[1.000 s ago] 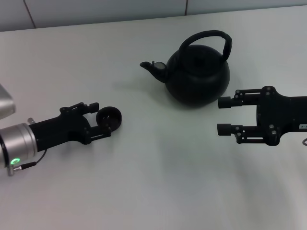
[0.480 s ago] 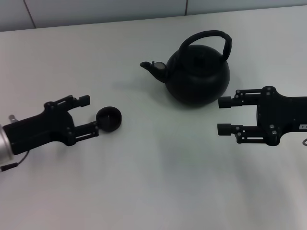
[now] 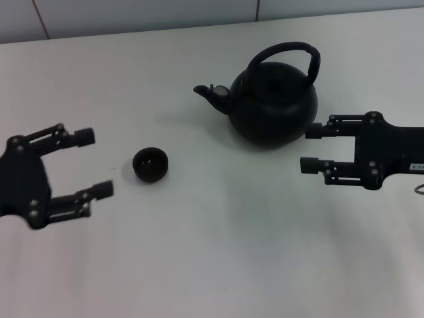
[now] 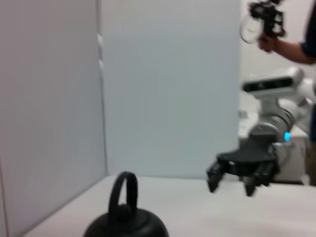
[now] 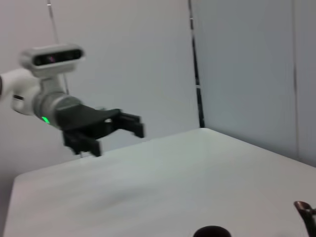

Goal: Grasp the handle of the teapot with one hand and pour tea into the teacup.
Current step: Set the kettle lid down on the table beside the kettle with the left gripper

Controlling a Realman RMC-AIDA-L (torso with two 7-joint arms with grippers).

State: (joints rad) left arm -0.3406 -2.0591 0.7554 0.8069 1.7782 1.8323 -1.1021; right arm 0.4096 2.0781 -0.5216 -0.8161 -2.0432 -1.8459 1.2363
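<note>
Jaws spread wide on both grippers, and neither holds anything. The right gripper (image 3: 317, 148) sits level with the belly of the teapot (image 3: 273, 101), its upper jaw tip just beside the pot's wall and its lower one apart from it; the handle (image 3: 286, 52) arches above and beyond the jaws, out of their line. The left gripper (image 3: 93, 164) hangs off to the left of the teacup (image 3: 150, 163), which stands clear of its jaws on the surface (image 3: 212, 252), well apart from the pot's spout (image 3: 211, 93).

The pot looks rigid, smooth-walled and probably heavy, more so if filled, so pinching its round belly would likely slip. The handle is the better hold: thick, stiff, and best taken near the crown so the pot hangs balanced and tips toward the spout. The cup seems light and easily knocked, so the spout should come near it gently.
</note>
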